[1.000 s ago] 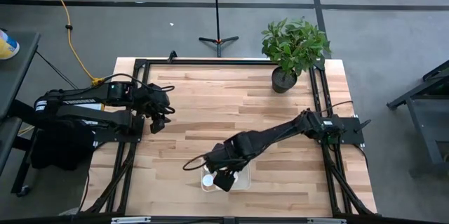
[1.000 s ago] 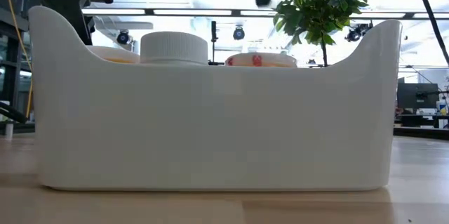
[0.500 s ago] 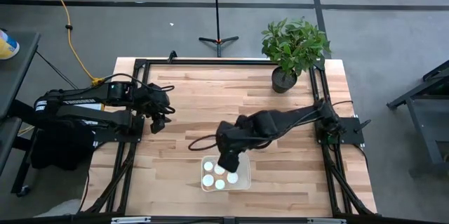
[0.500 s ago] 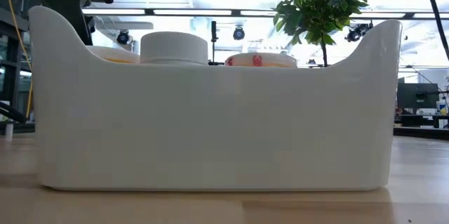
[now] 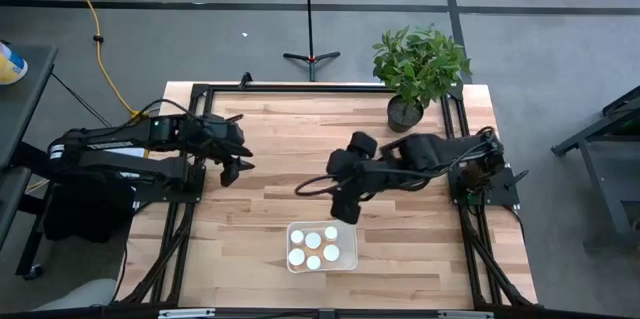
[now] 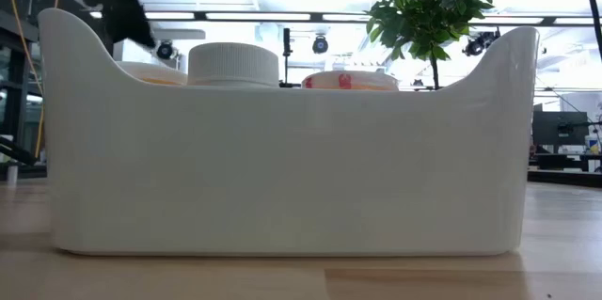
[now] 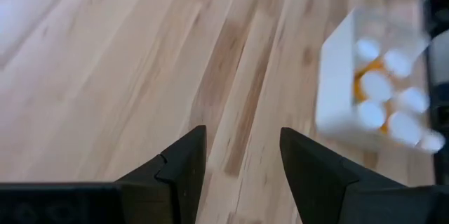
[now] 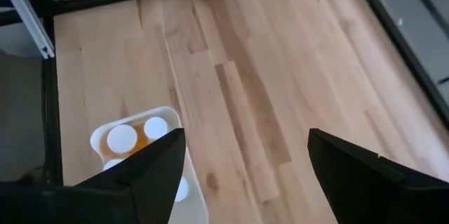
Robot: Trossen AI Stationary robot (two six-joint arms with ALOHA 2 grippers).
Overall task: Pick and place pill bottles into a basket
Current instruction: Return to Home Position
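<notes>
Standing wide apart with only bare wood between them, the fingers [image 8: 144,171] of the right gripper [image 8: 245,175] held nothing. One of them covered a corner of the basket [image 8: 137,113] in the right wrist view, so only two white caps, parts of two more and some orange showed there. From above, the right gripper [image 5: 345,209] hung over the table [image 5: 290,139] just beyond the basket [image 5: 353,247], apart from it, with its arm folded back towards the right side near the potted plant [image 5: 420,64]. The left gripper [image 7: 242,161] was likewise open and empty, over bare planks, with the basket [image 7: 331,94] blurred and well apart from it. From above, the left gripper [image 5: 232,169] sat near the table's left side. The pill bottles [image 5: 313,241] stood inside the basket near the table's front edge, seen from above only as six white caps, their bodies hidden. At table height the basket wall [image 6: 282,168] filled the picture and hid nearly everything inside. One white cap [image 6: 233,63] rose above the rim and another top with red marks [image 6: 343,80] barely showed; whether that one stood upright could not be told
</notes>
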